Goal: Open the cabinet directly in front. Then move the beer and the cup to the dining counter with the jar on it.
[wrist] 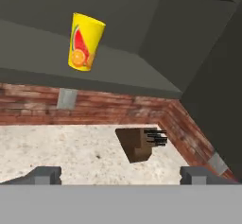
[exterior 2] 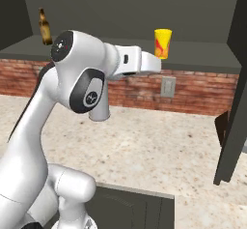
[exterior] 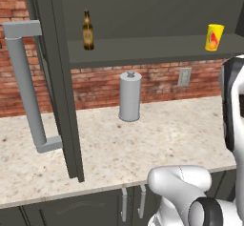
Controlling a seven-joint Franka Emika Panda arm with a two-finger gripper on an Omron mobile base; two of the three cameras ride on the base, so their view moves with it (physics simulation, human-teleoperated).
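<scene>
Cabinet (exterior: 143, 10) doors stand open: we note the left door (exterior: 59, 77) swung out edge-on in the left base view, its long grey bar handle (exterior: 26, 84) facing left, and the right door (exterior 2: 236, 93) swung out at the right edge of the right base view. On the bare lower shelf (exterior: 157, 56) we find the beer (exterior: 87, 30) upright toward the left end and the cup (exterior: 214, 37) upright toward the right end, the two well apart. The cup is bright yellow with a red and orange fruit print on its side. In the hand view we see the cup (wrist: 85, 41) above and to the left of centre, with the gripper (wrist: 120, 175) below it and clear of it; the two dark fingertips (wrist: 45, 175) sit far apart at the bottom of that view, so we record the jaws as spread wide and holding nothing. Beneath the cabinet, a tall grey canister (exterior: 129, 96) with a knob top stands on the beige speckled counter (exterior: 157, 139) near the brick wall (exterior: 157, 79). A brown knife block (wrist: 139, 144) with dark handles sits on the counter near the corner, and a grey wall socket (exterior 2: 168, 86) is set in the brick below the shelf. The white arm (exterior 2: 82, 78) reaches forward toward the shelf at the cup's end.
</scene>
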